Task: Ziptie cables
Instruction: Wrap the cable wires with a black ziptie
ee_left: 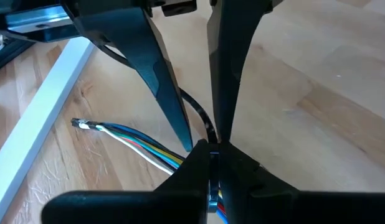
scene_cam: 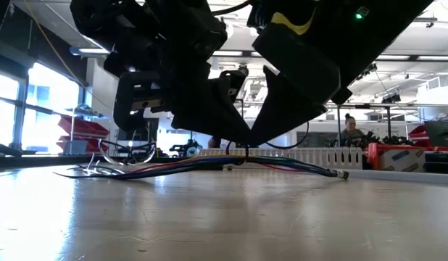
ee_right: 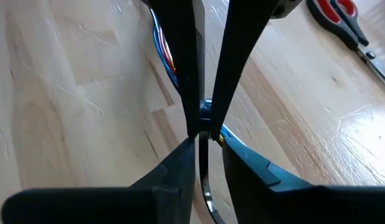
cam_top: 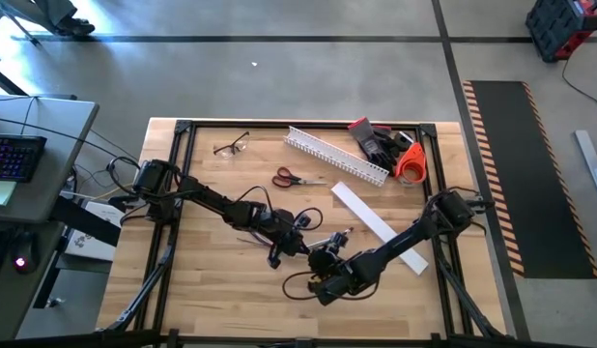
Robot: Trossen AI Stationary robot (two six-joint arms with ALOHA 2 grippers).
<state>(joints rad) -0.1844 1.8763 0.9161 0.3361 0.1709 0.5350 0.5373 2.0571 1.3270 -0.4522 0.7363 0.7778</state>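
Near the table's (cam_top: 202,290) middle, both grippers are meeting tip to tip over the cables (scene_cam: 209,165), the left gripper (ee_left: 208,148) pressed together on the ziptie (ee_left: 202,112) and the right gripper (ee_right: 202,134) pinching that same strip where it loops the bundle.

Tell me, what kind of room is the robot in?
Probably a robot lab or workshop. There is a wooden workbench with black framing, a desk with a keyboard beside it, and shelves of gear behind, where a person sits.

Both pincers crowd the desk's (cam_top: 212,290) middle, left pincer (cam_top: 300,245) and right pincer (cam_top: 323,253) tip to tip over the cables (scene_cam: 209,165), no gap between. Scissors (cam_top: 297,178), white strip (cam_top: 378,227) and slotted duct (cam_top: 335,156) block the far side; bare wood lies along the near edge.
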